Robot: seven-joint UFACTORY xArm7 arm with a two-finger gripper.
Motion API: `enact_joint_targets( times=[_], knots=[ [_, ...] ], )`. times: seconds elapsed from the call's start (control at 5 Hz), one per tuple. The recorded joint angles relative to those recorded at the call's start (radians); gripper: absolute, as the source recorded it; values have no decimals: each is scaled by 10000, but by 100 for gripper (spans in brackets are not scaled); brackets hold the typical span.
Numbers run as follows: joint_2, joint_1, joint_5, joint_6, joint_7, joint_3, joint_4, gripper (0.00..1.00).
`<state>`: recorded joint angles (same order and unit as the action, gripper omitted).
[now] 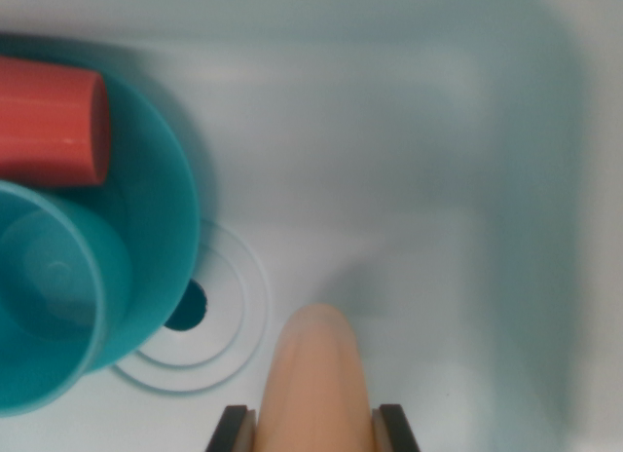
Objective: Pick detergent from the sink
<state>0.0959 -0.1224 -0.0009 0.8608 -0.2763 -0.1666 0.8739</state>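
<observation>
Jaws sit pinched on the detergent bottle (316, 379): you can see the two dark fingertips (232, 430) of the gripper (315, 431) pressed against either flank of its peach-coloured body at the bottom edge of the wrist view. You will note the bottle is blurred and close to the lens, its rounded end pointing up the frame, over the pale floor of the sink (419, 179); whether it touches that floor cannot be told. Just to the wrist view's left of the bottle lies the ringed drain (200, 320), partly covered by a teal bowl (146, 199). Inside that bowl you have a red cup (54, 121) lying on its side, and a teal cup (49, 296) overlapping the bowl's lower part at the left edge
</observation>
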Motion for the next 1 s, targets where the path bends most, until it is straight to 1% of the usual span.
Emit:
enact_joint_targets(
  times=[0.2,0.4,0.6,0.8,1.0],
  knots=[
    [-49,3,-8,229,4,1,181,100],
    [-49,3,-8,229,4,1,181,100],
    [-105,6,-17,489,8,2,385,100],
    [-105,6,-17,489,8,2,385,100],
    [-173,10,-27,806,13,4,635,100]
  ],
)
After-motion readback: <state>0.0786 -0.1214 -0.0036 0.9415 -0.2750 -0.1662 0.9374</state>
